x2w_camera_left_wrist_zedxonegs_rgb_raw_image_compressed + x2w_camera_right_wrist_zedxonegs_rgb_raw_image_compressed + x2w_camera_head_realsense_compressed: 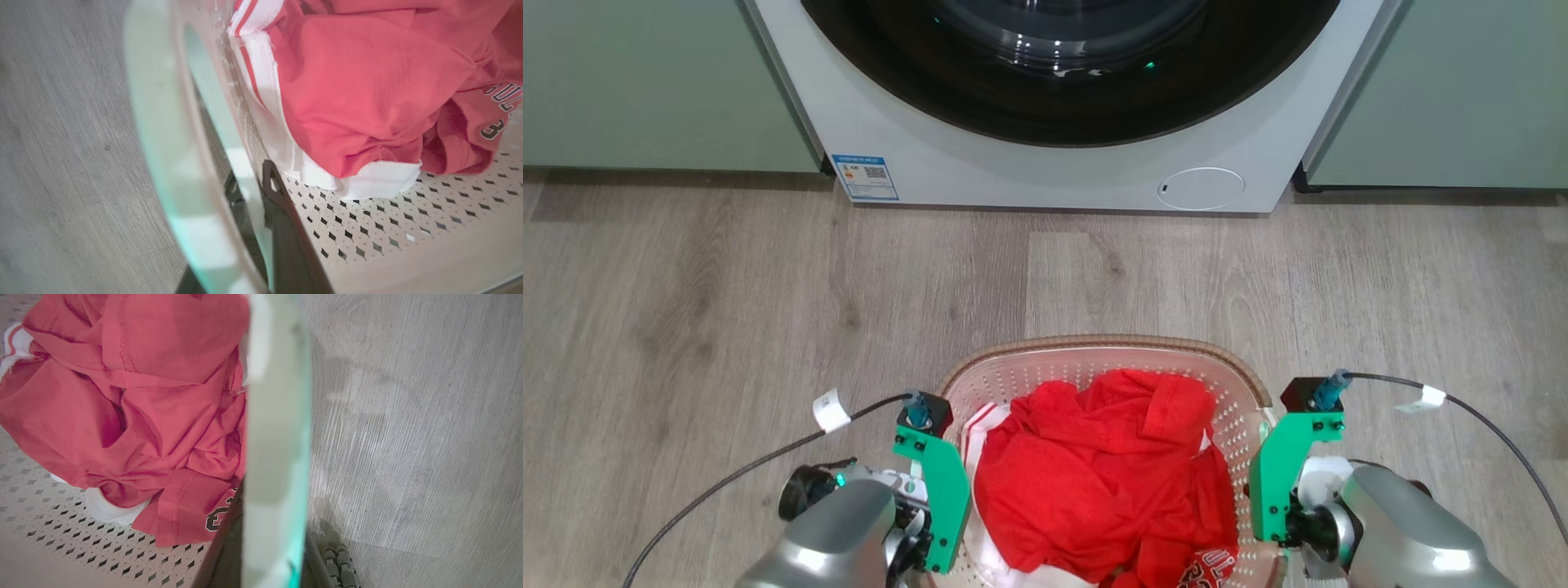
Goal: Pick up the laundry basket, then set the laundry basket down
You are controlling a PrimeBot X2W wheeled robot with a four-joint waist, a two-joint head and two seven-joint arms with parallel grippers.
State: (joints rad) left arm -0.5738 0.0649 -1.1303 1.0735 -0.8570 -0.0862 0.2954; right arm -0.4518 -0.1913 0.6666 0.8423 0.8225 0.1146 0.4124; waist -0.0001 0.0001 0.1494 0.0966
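Note:
The laundry basket (1111,344), cream and perforated with a brown woven-look rim, stands low in the head view between my two wrists, holding red and white clothes (1094,474). My left gripper (251,181) is shut on the basket's left white handle (163,122), one dark finger (286,237) inside the wall and the other outside under the handle. On the opposite side my right gripper (278,522) is shut on the other white handle (278,396), with a dark finger (339,563) outside it. Whether the basket's base touches the floor is hidden.
A white front-loading washer (1045,175) with a dark round door stands straight ahead, flanked by pale green cabinets (645,82) on each side. Grey wood floor (768,286) stretches between the washer and the basket. Black cables (735,474) trail from both wrists.

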